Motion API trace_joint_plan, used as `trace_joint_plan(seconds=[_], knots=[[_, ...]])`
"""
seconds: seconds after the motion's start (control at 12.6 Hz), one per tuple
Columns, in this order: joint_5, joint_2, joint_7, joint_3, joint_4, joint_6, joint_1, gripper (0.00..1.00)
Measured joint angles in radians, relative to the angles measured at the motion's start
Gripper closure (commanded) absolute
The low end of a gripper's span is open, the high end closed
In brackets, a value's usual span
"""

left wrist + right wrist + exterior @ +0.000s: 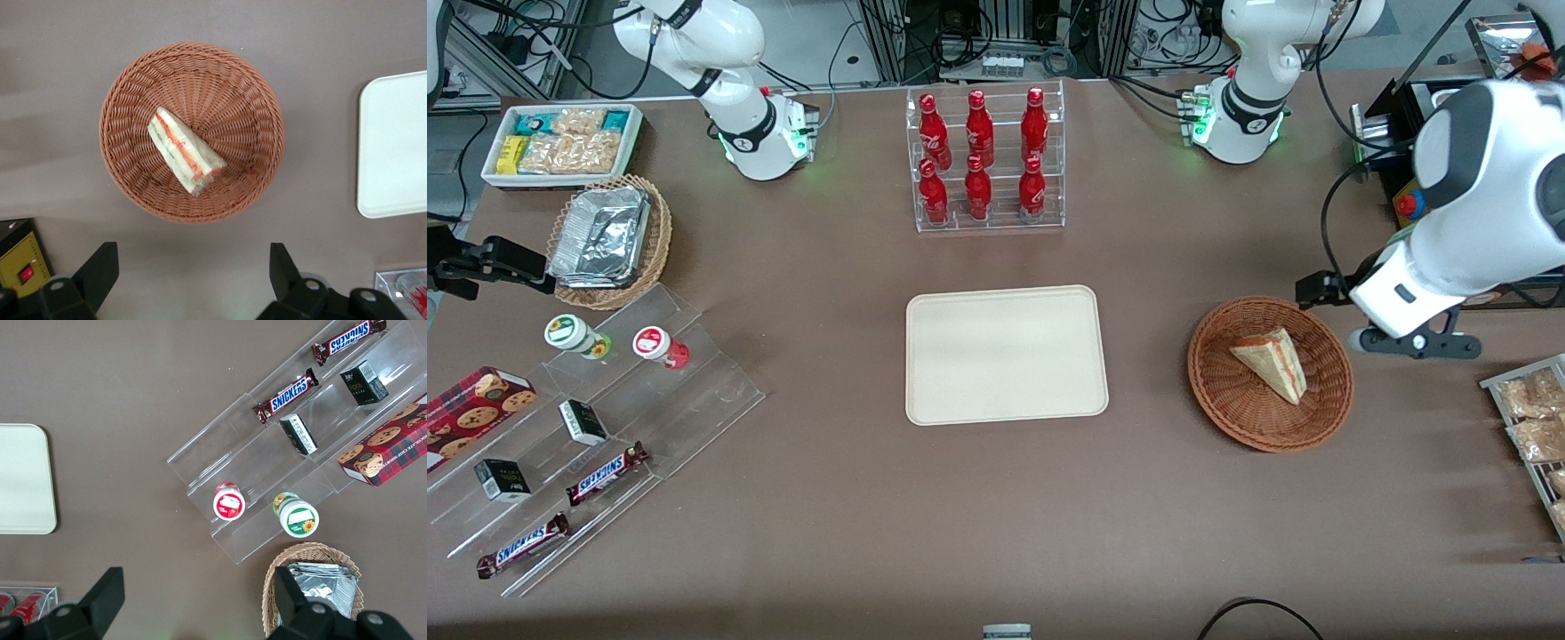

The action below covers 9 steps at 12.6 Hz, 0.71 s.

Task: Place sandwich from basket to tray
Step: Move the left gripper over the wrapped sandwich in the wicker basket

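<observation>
The sandwich [1271, 362] lies in the round brown basket [1232, 404], its filling edge showing red, orange and green in the wrist view [186, 151]. The basket [127, 127] sits on the brown worktop [854, 498] toward the working arm's end. The cream tray [1006, 354] lies flat on the worktop near the middle, well apart from the basket, with nothing on it; one rounded end of it shows in the wrist view [393, 147].

The pincer [190, 270] hangs above the worktop just beside the basket, not touching it or the sandwich. Its two dark fingers [100, 270] stand spread wide with nothing between them but bare worktop. In the front view the white arm reaches in over the edge of the worktop, and its dark pincer mount [1414, 342] sits next to the basket's rim.

Farther from the front camera than the tray stands a clear rack of red bottles [983, 156].
</observation>
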Motion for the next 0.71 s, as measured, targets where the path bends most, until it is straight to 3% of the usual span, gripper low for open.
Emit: trace_joint_plan(seconds=[0.4, 0.71], knots=[[0.0, 0.0, -0.022, 0.007, -0.14, 0.165, 0.018, 0.0], [0.0, 0.0, -0.253, 0.008, -0.22, 0.257, 0.026, 0.0]])
